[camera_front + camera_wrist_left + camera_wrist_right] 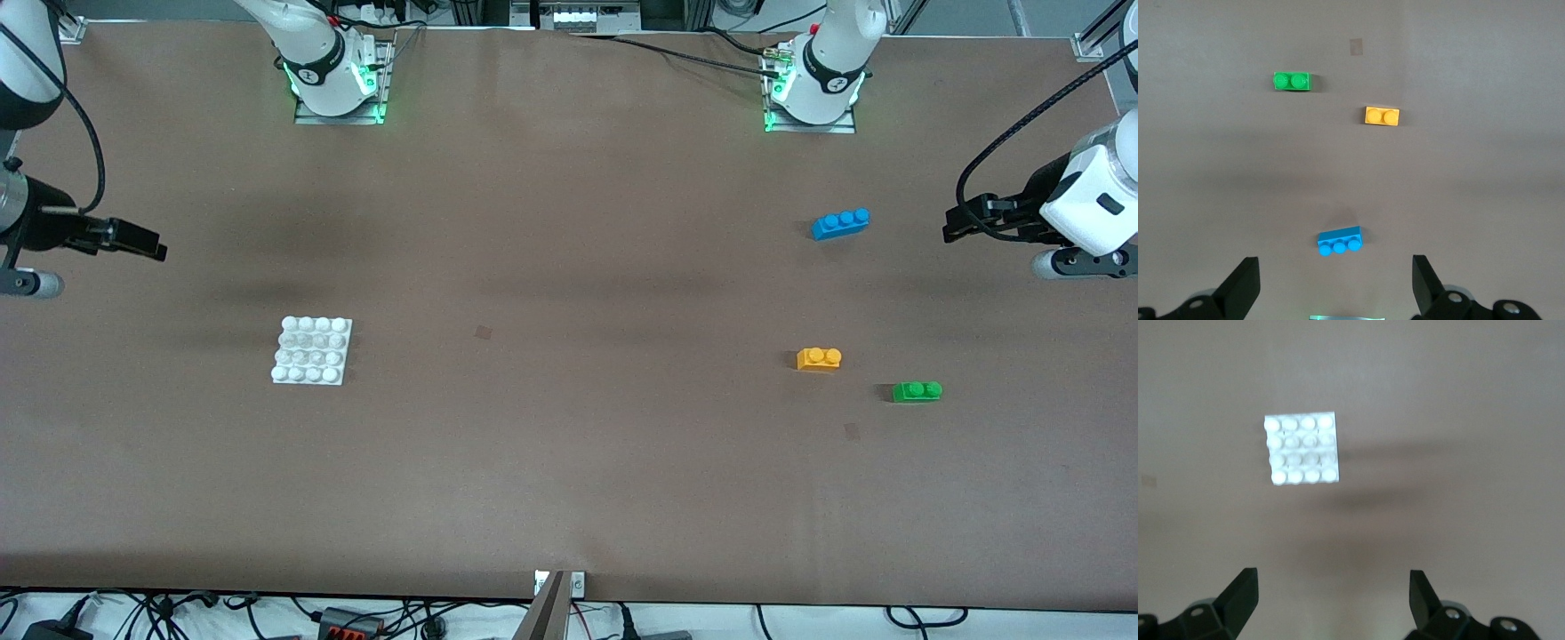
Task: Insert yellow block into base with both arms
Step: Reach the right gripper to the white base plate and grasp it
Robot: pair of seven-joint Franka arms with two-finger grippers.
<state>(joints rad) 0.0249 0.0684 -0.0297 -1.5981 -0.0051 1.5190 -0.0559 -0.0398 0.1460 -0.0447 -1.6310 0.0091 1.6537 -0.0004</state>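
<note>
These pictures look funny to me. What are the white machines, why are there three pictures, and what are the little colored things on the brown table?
The white machines are two robot arms bolted to a table. The big picture is from a camera high up, facing them. The other two come from small cameras on each arm's wrist, looking down past its black pincers.

The left gripper hangs open over the left arm's end of the table, holding nothing. Its camera sees three toy bricks: a blue three-stud brick, a yellow block and a green two-stud brick. In the big picture, the green one is nearest the camera and the blue one farthest.

The right gripper is open and empty too, over the right arm's end. Its camera sees the base, a white plate with sixteen bumps.

Nothing is being held yet.
</note>
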